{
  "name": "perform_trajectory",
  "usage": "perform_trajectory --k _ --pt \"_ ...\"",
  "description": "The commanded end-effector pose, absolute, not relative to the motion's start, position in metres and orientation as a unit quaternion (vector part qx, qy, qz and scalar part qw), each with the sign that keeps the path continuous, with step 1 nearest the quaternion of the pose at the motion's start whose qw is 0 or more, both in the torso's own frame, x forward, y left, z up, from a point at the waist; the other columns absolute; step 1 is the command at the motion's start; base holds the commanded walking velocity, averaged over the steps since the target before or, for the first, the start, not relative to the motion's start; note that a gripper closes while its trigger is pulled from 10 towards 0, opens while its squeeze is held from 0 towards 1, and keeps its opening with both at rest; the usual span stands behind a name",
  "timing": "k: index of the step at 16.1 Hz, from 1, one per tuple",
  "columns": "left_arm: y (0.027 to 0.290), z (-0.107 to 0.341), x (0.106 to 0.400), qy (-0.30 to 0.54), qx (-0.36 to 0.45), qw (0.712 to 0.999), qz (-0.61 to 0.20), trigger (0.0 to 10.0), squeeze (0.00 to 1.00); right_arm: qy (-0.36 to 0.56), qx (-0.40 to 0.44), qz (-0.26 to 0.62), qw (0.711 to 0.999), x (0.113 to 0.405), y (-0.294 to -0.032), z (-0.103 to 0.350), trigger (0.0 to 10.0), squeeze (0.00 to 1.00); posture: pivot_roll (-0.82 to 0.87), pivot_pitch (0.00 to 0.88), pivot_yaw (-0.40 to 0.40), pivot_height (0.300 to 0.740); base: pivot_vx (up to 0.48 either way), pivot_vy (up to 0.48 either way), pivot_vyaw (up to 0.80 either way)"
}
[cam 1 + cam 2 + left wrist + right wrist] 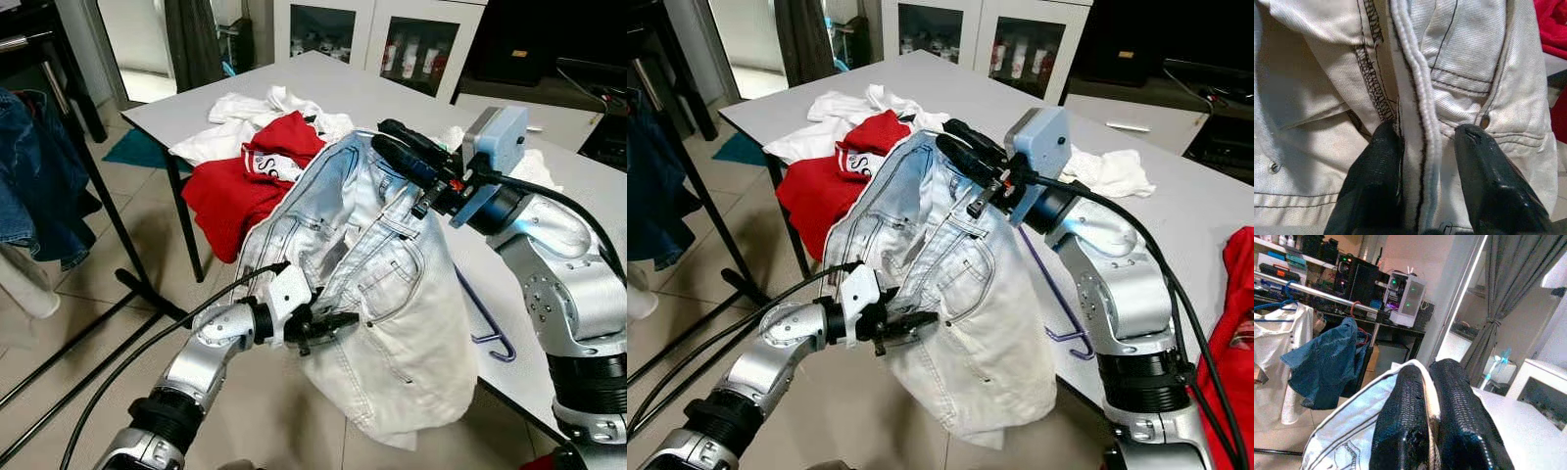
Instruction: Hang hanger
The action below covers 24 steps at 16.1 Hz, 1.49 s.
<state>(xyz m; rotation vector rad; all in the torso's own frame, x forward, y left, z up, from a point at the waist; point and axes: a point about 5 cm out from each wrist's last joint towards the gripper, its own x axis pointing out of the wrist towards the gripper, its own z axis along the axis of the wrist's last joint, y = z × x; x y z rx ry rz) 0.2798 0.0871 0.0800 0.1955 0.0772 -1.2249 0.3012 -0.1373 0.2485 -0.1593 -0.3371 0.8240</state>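
At frame centre, your right gripper point(392, 140) pinches the pale denim shorts and left gripper point(345, 320) fingers stand open around a fold of them, purple hanger point(487, 323) lying on the worktop point(392, 93).

The pale denim garment point(377, 284) hangs off the table point(549, 176) edge between the two arms, blocking the space in front of the robot. The left gripper point(338, 321) stands open around a fold of it; the right gripper point(397, 142) clamps its top edge. Behind it, a red garment point(235, 186) and white clothes point(235, 122) crowd the table's near corner. The purple hanger point(487, 323) lies on bare tabletop just beside the denim, open from above. Floor left of the table leg point(186, 225) is free up to the clothes rack point(88, 166)
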Motion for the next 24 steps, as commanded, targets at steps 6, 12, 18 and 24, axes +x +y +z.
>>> perform_trajectory --k 6,12,18,24 --pt "0.085 0.084 0.275 0.021 0.076 0.804 -0.59 0.0 0.0 -0.151 -0.068 0.369 0.915 0.305 -0.142 0.241 10.0 0.0 -0.01 0.0 -0.023 0.74 0.0 0.0 0.0" --pt "0.084 0.086 0.279 0.015 0.07 0.819 -0.57 0.0 0.0 -0.149 -0.07 0.357 0.92 0.307 -0.145 0.241 10.0 0.0 -0.02 0.0 -0.026 0.74 0.0 0.0 0.0" --pt "0.083 0.086 0.276 0.015 0.062 0.813 -0.579 0.0 0.0 -0.142 -0.074 0.346 0.924 0.309 -0.147 0.238 10.0 0.0 -0.01 0.0 -0.031 0.74 0.0 0.0 0.0" --pt "0.085 0.083 0.28 0.022 0.074 0.825 -0.56 0.0 0.0 -0.145 -0.074 0.344 0.925 0.31 -0.147 0.239 10.0 0.0 -0.01 0.0 -0.03 0.74 0.0 0.0 0.0"
